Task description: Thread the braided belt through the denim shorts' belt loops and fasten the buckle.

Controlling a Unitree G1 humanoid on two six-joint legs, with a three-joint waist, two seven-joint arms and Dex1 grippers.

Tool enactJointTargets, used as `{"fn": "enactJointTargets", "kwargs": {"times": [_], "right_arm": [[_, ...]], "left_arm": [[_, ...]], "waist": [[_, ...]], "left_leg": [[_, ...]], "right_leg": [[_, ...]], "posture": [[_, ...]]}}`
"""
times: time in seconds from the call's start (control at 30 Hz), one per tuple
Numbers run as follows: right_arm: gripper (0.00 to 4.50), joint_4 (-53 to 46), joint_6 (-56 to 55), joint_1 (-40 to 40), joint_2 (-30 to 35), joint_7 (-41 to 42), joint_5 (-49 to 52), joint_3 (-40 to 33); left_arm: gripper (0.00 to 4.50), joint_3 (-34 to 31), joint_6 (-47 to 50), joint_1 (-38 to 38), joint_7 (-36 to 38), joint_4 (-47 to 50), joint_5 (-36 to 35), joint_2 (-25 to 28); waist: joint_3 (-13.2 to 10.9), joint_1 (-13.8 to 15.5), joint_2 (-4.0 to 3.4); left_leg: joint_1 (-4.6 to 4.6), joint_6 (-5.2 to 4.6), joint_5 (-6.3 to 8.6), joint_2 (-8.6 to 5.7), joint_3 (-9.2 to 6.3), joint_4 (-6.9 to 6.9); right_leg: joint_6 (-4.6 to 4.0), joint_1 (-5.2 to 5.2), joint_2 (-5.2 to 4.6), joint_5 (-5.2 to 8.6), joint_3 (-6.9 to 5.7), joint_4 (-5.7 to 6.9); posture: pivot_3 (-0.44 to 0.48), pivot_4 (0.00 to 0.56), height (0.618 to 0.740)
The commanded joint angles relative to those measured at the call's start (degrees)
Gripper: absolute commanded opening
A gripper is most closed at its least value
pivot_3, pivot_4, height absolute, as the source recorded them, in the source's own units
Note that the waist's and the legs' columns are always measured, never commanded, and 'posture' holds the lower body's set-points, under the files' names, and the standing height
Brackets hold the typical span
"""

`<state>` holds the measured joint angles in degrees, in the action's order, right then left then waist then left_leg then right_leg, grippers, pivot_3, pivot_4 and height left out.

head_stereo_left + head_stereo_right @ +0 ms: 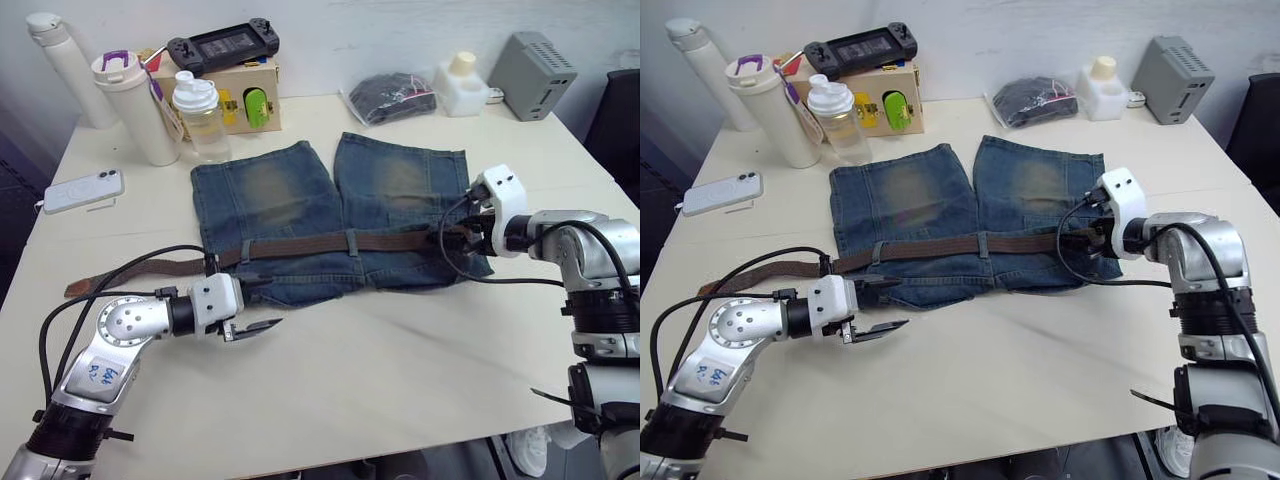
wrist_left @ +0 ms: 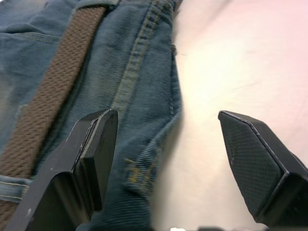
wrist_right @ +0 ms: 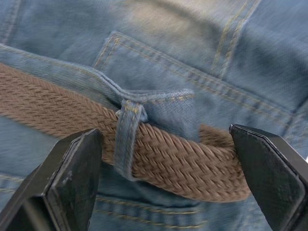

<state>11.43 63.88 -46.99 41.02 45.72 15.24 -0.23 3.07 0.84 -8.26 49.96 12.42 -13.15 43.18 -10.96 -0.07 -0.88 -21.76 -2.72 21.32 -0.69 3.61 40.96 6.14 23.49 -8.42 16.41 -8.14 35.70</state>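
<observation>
The denim shorts [image 1: 330, 215] lie flat near the middle of the table [image 1: 400, 370], legs pointing to the far edge and waistband toward me. The braided belt [image 1: 300, 246] runs along that waistband, passing under the belt loops [image 1: 351, 243] that I can see, one near the left side, one at the centre and one close to my right gripper. The belt's free end trails off the shorts toward the table's left edge and lies on the bare top there. I cannot make out the buckle.

My left gripper [image 1: 252, 327] sits at the near left corner of the shorts, its fingers [image 2: 98, 144] spread wide. In my left wrist view one finger is over the denim hem and the other over bare table, with nothing between them but the cloth's edge.

My right gripper [image 1: 1080, 240] is at the right end of the waistband, fingers [image 3: 72, 168] spread apart on either side of the belt where it goes under a loop [image 3: 126, 139]. They are not pinching it.

Along the far edge stand a white tumbler [image 1: 135, 105], a clear bottle [image 1: 198, 112], a cardboard box [image 1: 245, 95] with a handheld controller [image 1: 222, 42] on top, a dark bagged bundle [image 1: 392, 97], a white container [image 1: 461, 84] and a grey box [image 1: 532, 60]. A phone [image 1: 82, 190] lies by the left edge.
</observation>
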Motion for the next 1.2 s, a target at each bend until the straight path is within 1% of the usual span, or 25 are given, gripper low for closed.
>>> {"fn": "enactJointTargets", "kwargs": {"times": [0.03,0.07,0.13,0.17,0.2,0.23,0.27,0.3,0.33,0.37,0.47,0.53,0.63,0.8,0.87,0.93,1.03,1.2], "right_arm": [[3.96,0.98,-1.03,-1.61,0.15,1.64,1.06,0.93],[3.7,1.35,-1.83,-1.69,0.16,1.84,0.83,1.31],[2.78,1.75,-2.6,-1.74,0.23,2.17,0.79,1.68],[2.24,1.78,-3.25,-1.65,0.24,2.43,0.83,1.81],[1.98,1.75,-3.51,-1.56,0.25,2.6,0.95,1.84],[1.38,1.74,-3.68,-1.5,0.26,2.71,1.04,1.87],[1.07,1.33,-4.21,-1.21,0.47,2.94,1.0,2.05],[0.59,0.97,-4.7,-0.96,0.68,3.13,0.92,2.21],[0.23,0.62,-4.95,-0.74,0.8,3.22,0.88,2.23],[0.04,0.19,-5.26,-0.47,0.87,3.21,0.86,2.08],[0.04,-1.94,-6.61,1.07,1.3,2.6,0.78,1.08],[0.04,-4.34,-6.45,2.23,1.35,2.23,1.56,-0.02],[0.04,-8.04,-5.52,4.01,1.08,1.33,2.74,-1.58],[0.04,-13.09,-4.97,6.82,0.25,-0.85,4.28,-3.29],[0.04,-14.83,-4.81,7.91,-0.16,-1.66,4.96,-3.82],[0.04,-16.26,-4.89,8.88,-0.31,-2.27,5.4,-4.23],[0.04,-18.17,-4.7,10.1,-0.49,-3.32,6.1,-4.87],[0.04,-20.39,-4.19,11.79,-0.78,-4.67,7.31,-5.82]], "left_arm": [[3.69,-1.68,-0.46,0.43,-1.11,2.37,0.63,-0.48],[3.69,-1.58,-0.69,0.51,-1.35,2.38,1.08,-0.57],[3.69,-1.41,-1.1,0.59,-1.59,2.35,1.72,-0.67],[3.69,-1.38,-1.19,0.58,-1.62,2.29,1.88,-0.72],[3.69,-1.46,-1.2,0.57,-1.75,2.26,1.93,-0.82],[3.69,-1.52,-1.19,0.57,-1.84,2.25,1.97,-0.9],[3.69,-1.67,-1.25,0.44,-1.94,2.05,1.99,-0.98],[3.69,-1.84,-1.33,0.28,-2.03,1.83,2.02,-1.06],[3.69,-2.1,-1.39,0.05,-2.16,1.45,2.02,-1.15],[3.69,-2.58,-1.27,-0.39,-2.31,0.86,1.73,-1.29],[3.69,-5.78,1.66,-3.9,-3.09,-2.03,-1.26,-2.06],[3.69,-8.43,6.76,-7.54,-3.01,-4.95,-5.13,-2.27],[3.69,-11.04,13.87,-13.48,-2.8,-11.2,-8.83,-2.26],[3.69,-10.75,26.15,-21.29,0.53,-20.94,-12.49,-1.99],[3.69,-8.55,28.68,-22.57,3.17,-23.75,-12.09,-2.02],[3.69,-7.9,30.6,-23.88,4.26,-25.59,-12.57,-3.07],[3.69,-8.72,35.16,-27.51,3.29,-30.47,-13.39,-5.41],[3.69,-8.46,36.94,-30.3,2.38,-35.52,-12.04,-7.73]], "waist": [[0.0,0.02,0.0],[0.0,-0.01,0.0],[0.0,-0.03,0.0],[0.0,-0.03,0.0],[0.0,-0.03,0.0],[0.0,-0.03,0.0],[0.0,-0.02,0.0],[0.0,-0.02,0.0],[0.0,-0.02,0.0],[0.0,-0.01,0.0],[0.0,0.04,0.0],[-0.01,0.18,0.02],[0.0,0.12,0.01],[-0.01,-0.05,0.02],[-0.02,-0.09,0.03],[-0.02,0.0,0.04],[-0.06,0.03,0.12],[-0.06,0.04,0.13]], "left_leg": [[0.0,0.0,-0.01,0.0,-0.01,0.01],[0.01,0.0,-0.02,0.0,0.0,0.02],[0.01,0.0,-0.01,0.0,0.0,0.01],[0.01,0.0,-0.01,0.0,0.0,0.0],[0.01,0.01,-0.01,0.0,0.0,0.0],[0.01,0.01,-0.01,0.0,0.0,-0.01],[0.01,0.01,-0.01,-0.01,0.01,-0.02],[0.0,0.01,-0.01,-0.01,0.01,-0.02],[0.0,0.01,-0.01,0.0,0.02,-0.01],[0.0,0.01,-0.01,0.0,0.02,0.0],[0.0,0.01,-0.01,0.0,0.01,0.01],[0.0,0.01,-0.02,0.0,-0.03,0.03],[-0.02,0.02,-0.03,-0.01,-0.04,0.05],[-0.03,0.02,-0.03,-0.04,-0.02,0.01],[-0.03,0.02,-0.03,-0.04,-0.03,0.02],[-0.03,0.02,-0.03,-0.05,-0.02,0.02],[-0.06,-0.01,-0.04,-0.08,-0.03,0.07],[-0.09,-0.03,-0.05,-0.1,-0.06,0.09]], "right_leg": [[0.0,-0.01,-0.01,0.0,0.0,0.02],[0.0,0.0,-0.02,0.0,0.01,0.05],[0.0,0.0,-0.01,0.0,0.01,0.05],[0.0,0.01,-0.01,0.0,0.01,0.04],[0.0,0.01,-0.01,0.0,0.01,0.03],[0.0,0.01,0.0,0.0,0.0,0.03],[0.0,0.02,0.0,0.0,0.01,0.03],[0.0,0.03,0.01,0.0,0.01,0.02],[0.0,0.02,0.01,0.0,0.01,0.03],[0.0,0.02,0.0,0.0,0.02,0.03],[0.0,0.02,0.01,0.0,0.01,0.03],[0.0,0.02,0.0,0.0,-0.03,0.06],[0.01,0.01,0.0,-0.01,-0.14,0.07],[0.02,0.02,0.09,-0.01,-0.76,0.08],[0.02,0.02,0.12,-0.01,-0.87,0.1],[0.02,0.02,0.12,-0.01,-0.93,0.12],[0.02,0.01,0.12,-0.01,-0.93,0.15],[0.02,0.02,0.1,-0.01,-0.95,0.16]], "posture": [[0.0,0.15,0.69],[0.0,0.15,0.69],[0.0,0.15,0.69],[0.0,0.15,0.69],[0.0,0.15,0.69],[0.0,0.15,0.69],[0.0,0.15,0.69],[0.0,0.15,0.69],[0.0,0.15,0.69],[0.0,0.15,0.69],[0.0,0.15,0.69],[0.0,0.15,0.69],[0.0,0.15,0.69],[0.0,0.15,0.69],[0.0,0.15,0.69],[0.0,0.15,0.69],[0.0,0.15,0.69],[0.0,0.15,0.69]]}}
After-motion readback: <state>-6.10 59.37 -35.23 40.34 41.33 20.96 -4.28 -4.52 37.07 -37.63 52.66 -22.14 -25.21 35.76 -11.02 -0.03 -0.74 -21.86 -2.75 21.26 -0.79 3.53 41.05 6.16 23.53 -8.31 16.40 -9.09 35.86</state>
